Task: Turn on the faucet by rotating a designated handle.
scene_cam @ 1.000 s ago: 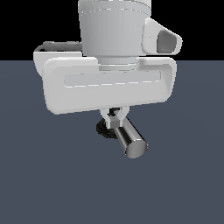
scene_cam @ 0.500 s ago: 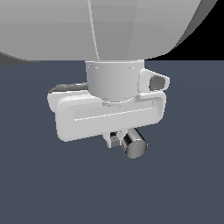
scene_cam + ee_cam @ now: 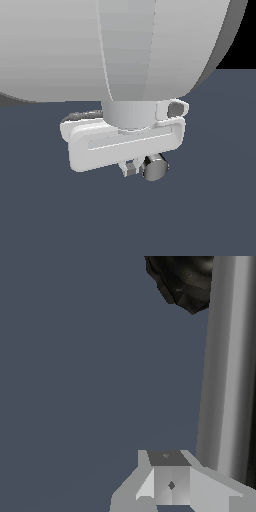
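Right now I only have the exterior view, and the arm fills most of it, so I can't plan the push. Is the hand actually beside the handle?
Observer: Yes. In the wrist view the chrome handle runs as a long bar right alongside one finger of the hand.
Operator: Are they touching?
Observer: The finger's edge meets the bar's outline there, but I cannot tell whether it is real contact.
Operator: Where is the base from there?
Observer: The black ribbed base sits at the bar's far end, well away from the finger.
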Tool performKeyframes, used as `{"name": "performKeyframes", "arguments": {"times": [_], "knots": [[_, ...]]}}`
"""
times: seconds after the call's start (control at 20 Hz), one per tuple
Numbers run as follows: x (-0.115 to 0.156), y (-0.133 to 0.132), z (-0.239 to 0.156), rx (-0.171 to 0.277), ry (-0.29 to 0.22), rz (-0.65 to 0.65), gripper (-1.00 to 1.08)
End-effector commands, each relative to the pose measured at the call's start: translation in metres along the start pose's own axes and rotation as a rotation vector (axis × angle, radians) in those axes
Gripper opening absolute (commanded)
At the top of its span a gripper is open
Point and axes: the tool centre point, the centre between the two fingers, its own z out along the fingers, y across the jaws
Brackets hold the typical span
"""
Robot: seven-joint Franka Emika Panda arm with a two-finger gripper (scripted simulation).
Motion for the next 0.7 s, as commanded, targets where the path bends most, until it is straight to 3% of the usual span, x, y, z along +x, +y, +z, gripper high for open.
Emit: {"name": "performKeyframes", "arguments": {"times": [0.0,0.3,0.65], "knots": [[0.001,0.0,0.001,0.0,0.0,-0.002,-1.0],[0.001,0.0,0.001,0.001,0.001,-0.002,-1.0],[0.003,0.029,0.001,0.001,0.001,-0.002,-1.0]]}}
